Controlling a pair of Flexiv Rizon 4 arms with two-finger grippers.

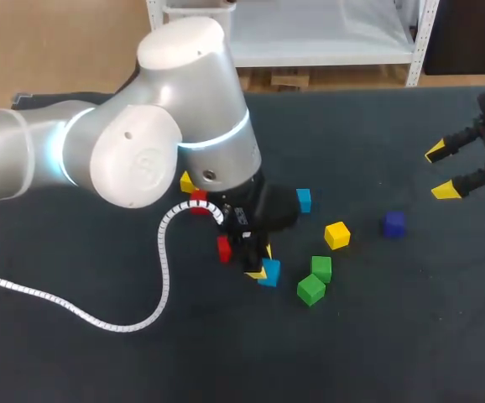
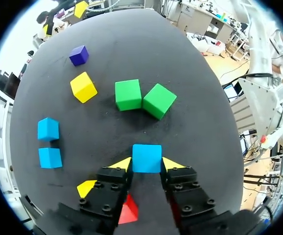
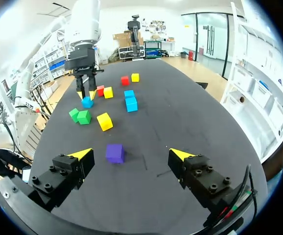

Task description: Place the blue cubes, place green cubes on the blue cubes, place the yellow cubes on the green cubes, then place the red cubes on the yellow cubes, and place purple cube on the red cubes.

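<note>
**First speaker:** So, what is held by the left gripper (image 2: 147, 165)?

**Second speaker:** A blue cube (image 2: 147, 158) is pinched between its two yellow tips, with one tip pressed to each side, low over the dark tabletop (image 2: 195, 137). Whether the cube is lifted clear of the surface cannot be told. From the overhead camera, it is seen near the middle of the tabletop, beneath the bulky left arm (image 1: 142, 143).

**First speaker:** And what is laid out ahead of that gripper?

**Second speaker:** Two green cubes (image 2: 128, 95) are set just ahead, touching each other. Beyond them a yellow cube (image 2: 83, 87) is found, and farther off a purple cube (image 2: 79, 55). Two other blue cubes (image 2: 48, 129) are placed close together, off to one side. A red cube (image 2: 127, 211) is partly hidden under the gripper's body, and a second yellow cube (image 2: 86, 188) is seen just beside it.

**First speaker:** How is the right gripper (image 3: 131, 155) shown?

**Second speaker:** It is held wide open near the right edge of the tabletop. The purple cube is seen ahead of it on the surface, touched by neither tip and well apart from the other cubes.
</note>
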